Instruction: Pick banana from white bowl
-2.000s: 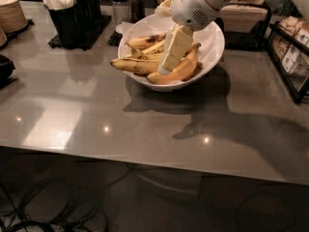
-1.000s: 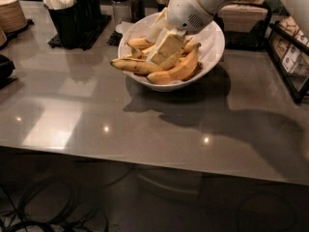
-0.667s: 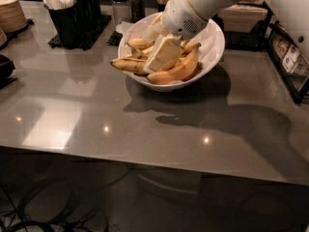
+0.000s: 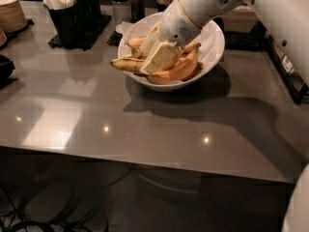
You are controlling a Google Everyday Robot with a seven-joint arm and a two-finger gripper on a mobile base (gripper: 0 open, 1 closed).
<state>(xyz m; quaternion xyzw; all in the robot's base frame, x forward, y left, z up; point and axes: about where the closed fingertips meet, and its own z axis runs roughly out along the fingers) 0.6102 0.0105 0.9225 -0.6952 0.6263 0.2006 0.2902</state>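
Note:
The white bowl (image 4: 216,46) stands at the back middle of the grey table, lined with white paper and holding several bananas. The long yellow banana (image 4: 126,65) with a dark tip lies along the bowl's left side, its end sticking out over the rim. A plumper orange-tinted banana (image 4: 179,71) lies at the front of the bowl. My gripper (image 4: 155,50) reaches from the upper right down into the bowl. It is open, with its pale fingers (image 4: 163,58) low among the bananas, right of the long one. What lies between them is hidden.
Black cups with white plastic cutlery stand at the back left, next to a stack of brown plates (image 4: 10,14). Shakers (image 4: 128,3) stand behind the bowl. A dark rack (image 4: 285,64) sits along the right edge. The grey table (image 4: 145,124) extends in front.
My gripper has moved down and to the left, deeper into the bowl among the bananas. The bowl and the bananas have stayed in place.

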